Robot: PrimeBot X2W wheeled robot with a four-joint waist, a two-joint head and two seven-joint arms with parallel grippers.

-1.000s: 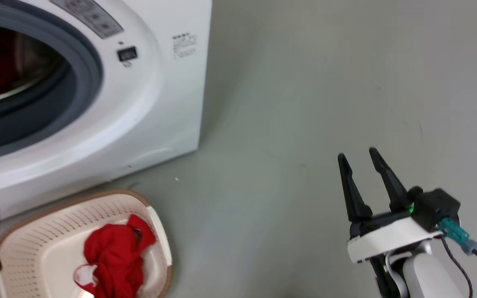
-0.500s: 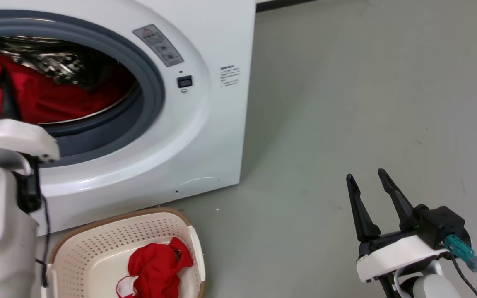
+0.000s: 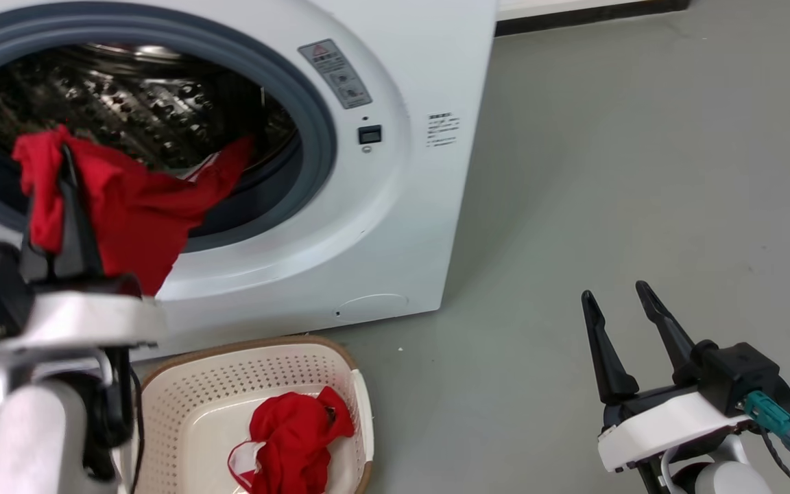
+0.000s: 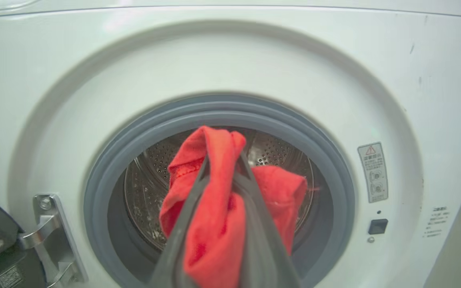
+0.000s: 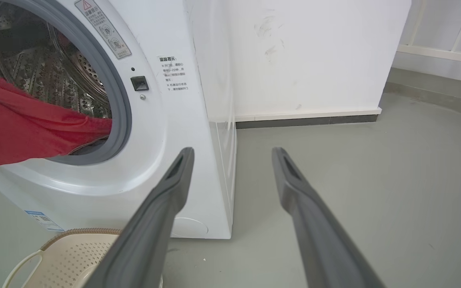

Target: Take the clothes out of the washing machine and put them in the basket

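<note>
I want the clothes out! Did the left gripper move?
Yes. Against the washer's grey rim, the left gripper has drawn back out of the drum, dragging red cloth over the rim's lower edge.

clothes [image 3: 127,213] half out of washing machine [image 3: 405,226]

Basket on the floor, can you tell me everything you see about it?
The basket is cream-white plastic, dotted with rows of small holes, with a brown woven-look rim. It stands upright on the grey floor, right in front of the washing machine. One crumpled red garment with a bit of white trim lies inside, toward the robot's right.
</note>
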